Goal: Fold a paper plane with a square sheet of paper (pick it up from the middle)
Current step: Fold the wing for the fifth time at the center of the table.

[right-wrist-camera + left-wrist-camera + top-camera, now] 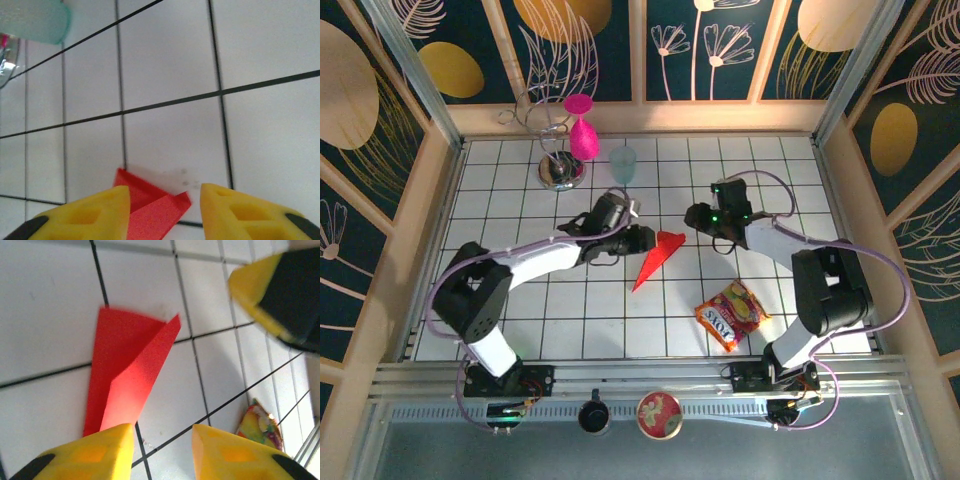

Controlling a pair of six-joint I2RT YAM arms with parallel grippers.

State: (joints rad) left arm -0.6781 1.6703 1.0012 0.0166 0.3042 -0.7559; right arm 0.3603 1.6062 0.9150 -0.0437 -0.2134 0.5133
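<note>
Left arm [535,262] and right arm [780,243]: matching black-and-white builds
White links, black joints, looping lilac cables; left claw [162,440] and right claw [165,200] have yellow wedge fingers with black patches.

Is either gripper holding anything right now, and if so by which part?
Nothing is held. The left gripper and the right gripper are both open, and the red paper plane lies loose on the tiled table between them.
</note>
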